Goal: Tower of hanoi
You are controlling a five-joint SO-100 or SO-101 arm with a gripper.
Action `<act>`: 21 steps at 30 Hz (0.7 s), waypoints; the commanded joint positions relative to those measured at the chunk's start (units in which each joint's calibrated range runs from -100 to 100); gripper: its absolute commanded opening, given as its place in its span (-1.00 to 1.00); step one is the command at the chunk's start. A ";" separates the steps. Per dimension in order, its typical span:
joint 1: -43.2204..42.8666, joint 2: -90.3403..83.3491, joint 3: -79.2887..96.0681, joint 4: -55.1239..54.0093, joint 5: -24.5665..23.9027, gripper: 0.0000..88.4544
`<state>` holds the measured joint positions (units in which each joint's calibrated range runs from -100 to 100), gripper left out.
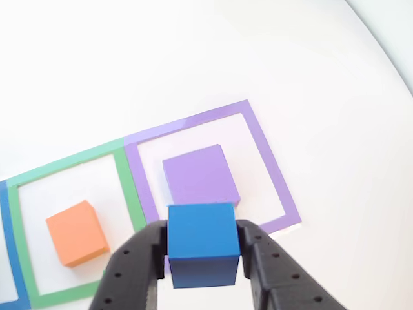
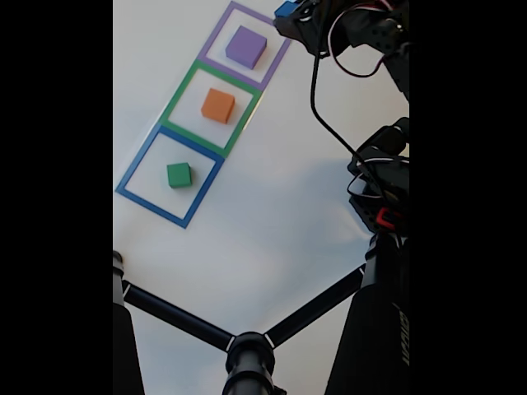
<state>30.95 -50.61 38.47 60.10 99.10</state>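
Counter [image 2: 272, 206]: white and bare-topped, carrying a row of three tape squares that runs diagonally in the fixed view from the far edge toward the left edge.
Arm [image 2: 375, 164]: black, with loose cables, standing along the counter's right edge in the fixed view and reaching to the far edge.
Tape squares: purple outline [image 1: 274, 174] nearest the far edge, green outline [image 1: 126, 187] in the middle, blue outline [image 2: 140, 169] last in the row; each shares a side with its neighbour.
Purple block [image 1: 199, 175]: flat and the widest, lying inside the purple outline, clear of the tape.
Orange block [image 1: 76, 232]: inside the green outline, standing alone.
Green block [image 2: 179, 174]: inside the blue outline, roughly at its middle.
Blue cube [image 1: 202, 244]: the smallest, held off the counter; in the fixed view it sits at the far edge just beside the purple outline's right corner, and in the other view it hangs in front of the purple block, hiding its near edge.
Hand [image 1: 202, 248]: two black fingers pressed against the cube's left and right faces, parted only by the cube's width, gripping it and nothing else.
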 commanded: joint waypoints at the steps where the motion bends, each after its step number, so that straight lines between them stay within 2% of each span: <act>1: 2.12 3.34 17.08 -28.60 0.90 -0.89; 7: 2.89 20.37 24.53 -57.75 0.90 -0.89; 12: 3.37 32.65 26.53 -75.16 0.90 -0.89; 16: 3.47 38.78 29.44 -85.36 0.90 -0.89; 21: 2.89 42.50 32.44 -91.84 0.90 -0.89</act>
<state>34.11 -9.08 70.08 -26.16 99.64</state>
